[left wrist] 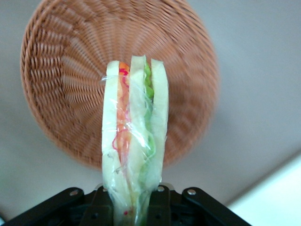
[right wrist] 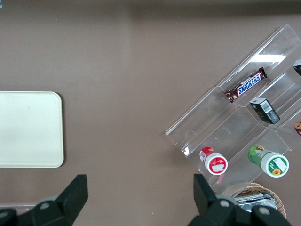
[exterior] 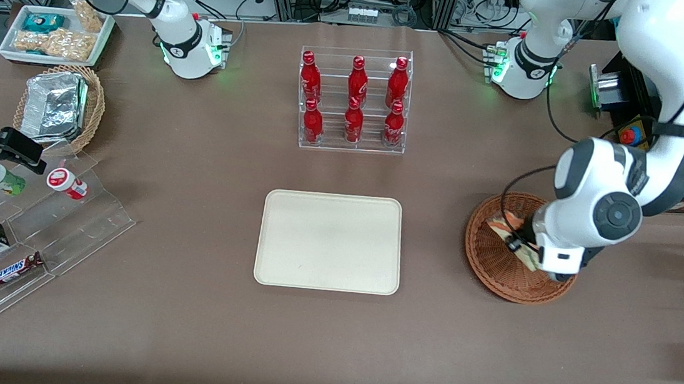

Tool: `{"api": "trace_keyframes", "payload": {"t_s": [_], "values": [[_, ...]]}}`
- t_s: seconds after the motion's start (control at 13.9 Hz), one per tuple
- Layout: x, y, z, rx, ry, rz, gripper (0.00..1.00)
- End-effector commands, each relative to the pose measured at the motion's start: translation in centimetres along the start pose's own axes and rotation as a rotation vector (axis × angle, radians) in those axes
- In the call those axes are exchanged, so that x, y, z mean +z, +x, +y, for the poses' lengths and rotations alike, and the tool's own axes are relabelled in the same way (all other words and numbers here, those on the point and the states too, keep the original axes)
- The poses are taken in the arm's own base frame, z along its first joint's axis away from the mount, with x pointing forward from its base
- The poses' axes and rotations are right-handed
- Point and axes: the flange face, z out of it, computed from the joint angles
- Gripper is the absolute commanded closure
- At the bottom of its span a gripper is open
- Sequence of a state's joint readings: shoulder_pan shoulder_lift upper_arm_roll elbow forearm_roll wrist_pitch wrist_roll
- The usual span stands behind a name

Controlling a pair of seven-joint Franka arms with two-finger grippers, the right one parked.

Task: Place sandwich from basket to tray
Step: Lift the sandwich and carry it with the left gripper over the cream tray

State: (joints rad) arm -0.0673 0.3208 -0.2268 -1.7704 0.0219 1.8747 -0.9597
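Sandwich (left wrist: 135,141) gripped on edge by the gripper (left wrist: 134,207), lifted above the basket (left wrist: 61,84).
Its long axis pointed away from the fingers, layers upright; a Snickers bar (right wrist: 245,84) lay in the clear rack (right wrist: 235,122).

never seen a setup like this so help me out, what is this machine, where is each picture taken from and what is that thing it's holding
These are two white robot arms bolted to a brown table. One picture looks down at the table from the front. The other two come from small cameras on the arms' wrists, looking past the fingers.

Only one arm works here. Its gripper is shut on the sandwich, a wrapped wedge with red, orange and green filling, and holds it above the reddish-brown basket, which looks empty in the wrist view. The cream tray, where the sandwich should go, lies bare in the middle of the table.

Also on the table: a clear rack of red bottles and, toward the parked arm's end, snacks on clear steps.
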Motion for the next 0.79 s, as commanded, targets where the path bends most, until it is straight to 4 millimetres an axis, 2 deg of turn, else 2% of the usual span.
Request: {"api": "trace_keyframes", "payload": {"t_s": [0.0, 0.14, 0.22, 0.29, 0.36, 0.58, 0.65, 0.72], "values": [[-1.4, -7.2, 6.3, 0.132, 0.048, 0.043, 0.92], [0.9, -12.8, 11.2, 0.241, 0.061, 0.042, 0.91], [1.1, -13.8, 13.3, 0.261, 0.028, 0.044, 0.91], [2.1, -15.7, 16.1, 0.297, -0.008, 0.05, 0.89], [3.7, -18.6, 18.5, 0.354, -0.022, 0.055, 0.87], [8.6, -22.2, 22.8, 0.44, -0.078, 0.075, 0.86], [10.1, -22.4, 23.5, 0.456, -0.08, 0.076, 0.86], [10.5, -22.0, 24.8, 0.466, -0.121, 0.095, 0.86]]}}
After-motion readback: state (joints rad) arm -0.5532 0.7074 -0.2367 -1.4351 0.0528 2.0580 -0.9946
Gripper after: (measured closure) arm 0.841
